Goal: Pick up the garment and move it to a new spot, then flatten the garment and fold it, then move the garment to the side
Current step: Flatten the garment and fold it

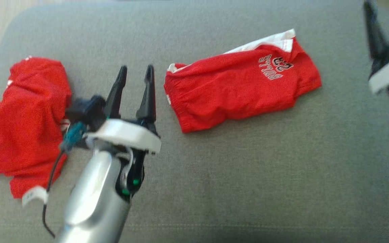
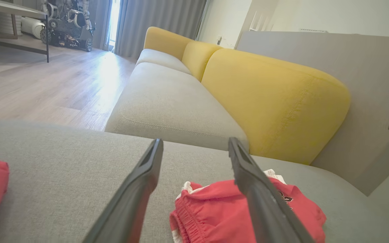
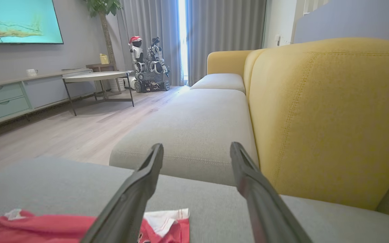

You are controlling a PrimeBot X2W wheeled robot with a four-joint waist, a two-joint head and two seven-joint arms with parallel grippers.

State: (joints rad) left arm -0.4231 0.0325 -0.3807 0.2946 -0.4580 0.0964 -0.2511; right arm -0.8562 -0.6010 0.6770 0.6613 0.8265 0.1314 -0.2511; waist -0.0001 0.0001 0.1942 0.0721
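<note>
Room as I view it: grey fabric sofa seat (image 3: 198, 118) with mustard-yellow padded backrests (image 3: 333, 111); pale wood-plank floor (image 3: 62, 135); long grey curtains (image 3: 225, 33) parted on bright daylight; thin-legged pale-topped table (image 3: 96, 76) near a pale green drawer cabinet (image 3: 2, 101).

- Head view: high, looking steeply down on the grey cushion (image 1: 248, 168).
- Both wrist views: low over that cushion, facing along the sofa (image 2: 167, 101) toward the curtains (image 2: 160, 20).
- All three share the folded garment (image 1: 241, 87).
</note>
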